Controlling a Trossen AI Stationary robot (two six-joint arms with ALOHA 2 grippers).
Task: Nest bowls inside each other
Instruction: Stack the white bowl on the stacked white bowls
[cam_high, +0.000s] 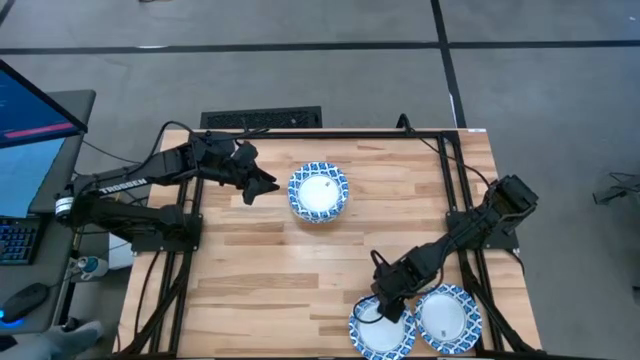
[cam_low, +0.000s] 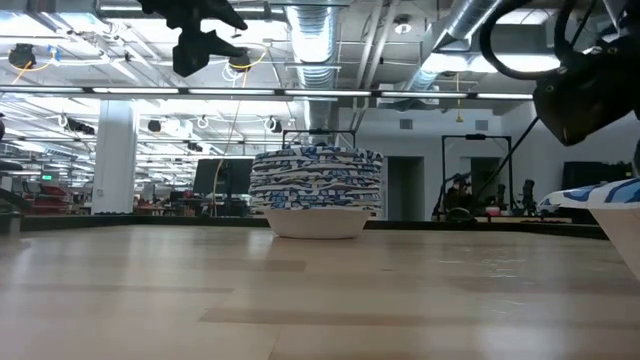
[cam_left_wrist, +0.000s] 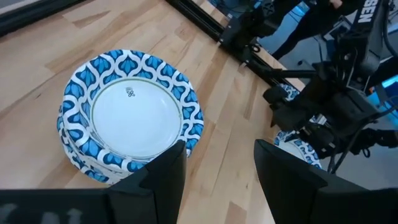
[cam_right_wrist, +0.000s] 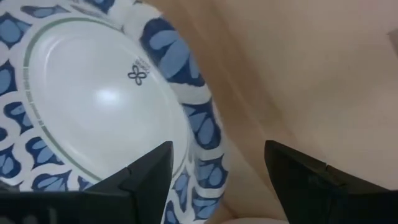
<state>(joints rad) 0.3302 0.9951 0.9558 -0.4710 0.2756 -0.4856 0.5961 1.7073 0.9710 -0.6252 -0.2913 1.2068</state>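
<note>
I read the bowls as light, thin-walled and probably disposable: stiff enough at the rolled rim to pinch, but likely to flex or skate on the smooth wood if pushed. My judgement is that the patterned rim is the place to grip, one finger inside and one outside, since the glossy white inside offers nothing to hold.

High view: a nested stack of bowls (cam_high: 319, 193) sits near the far middle of the tabletop (cam_high: 300, 270). Two more bowls lie at the near right edge, touching or nearly so: the near left bowl (cam_high: 381, 327) and the near right bowl (cam_high: 447, 317). The left gripper (cam_high: 262, 186) hangs just beside the stack, on its left. The right gripper (cam_high: 390, 303) is low over the near left bowl's rim.

Left wrist view: the left fingers (cam_left_wrist: 163, 177) are partly open and hold nothing, with the stack's rim just ahead of them. Several offset rims show here, which the overhead camera flattens into one.

Right wrist view: the right fingers (cam_right_wrist: 148, 174) are also partly open and empty, straddling the lattice rim of a bowl (cam_right_wrist: 106, 106); its small dark centre mark is legible only here.

Low view: only this one gives the stack's height, with many banded rims above one white base (cam_low: 316, 191).
</note>
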